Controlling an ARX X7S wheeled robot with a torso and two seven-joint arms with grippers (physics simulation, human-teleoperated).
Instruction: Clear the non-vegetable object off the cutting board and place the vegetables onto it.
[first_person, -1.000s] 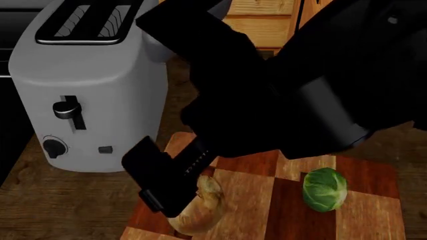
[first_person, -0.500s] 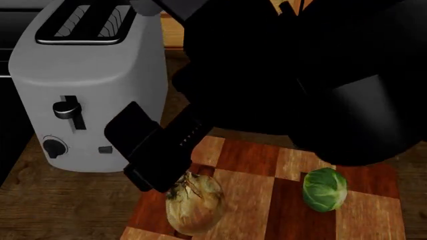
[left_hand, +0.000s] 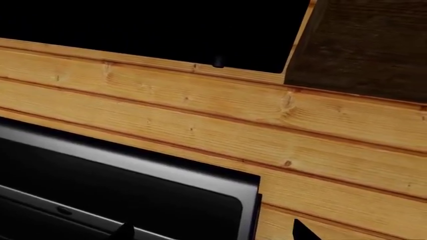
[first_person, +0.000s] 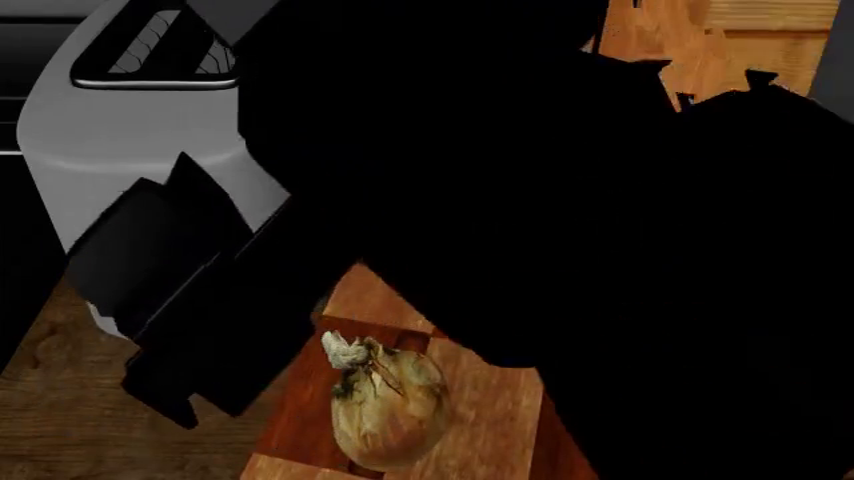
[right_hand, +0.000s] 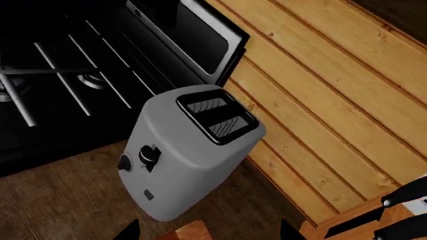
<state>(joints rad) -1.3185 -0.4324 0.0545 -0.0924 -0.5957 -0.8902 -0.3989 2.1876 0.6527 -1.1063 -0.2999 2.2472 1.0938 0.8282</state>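
The onion (first_person: 388, 410) lies on the cutting board (first_person: 296, 425), clear of the dark right gripper (first_person: 160, 310) beside the toaster (right_hand: 183, 150). Whether its jaws are parted is unclear, likely because the arm hides them. The left gripper is unseen.

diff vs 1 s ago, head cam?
The right gripper has let go of the onion and lifted up and left toward the toaster. The arm now fills the view, hiding the Brussels sprout. The onion rests on the cutting board, toaster unmoved.
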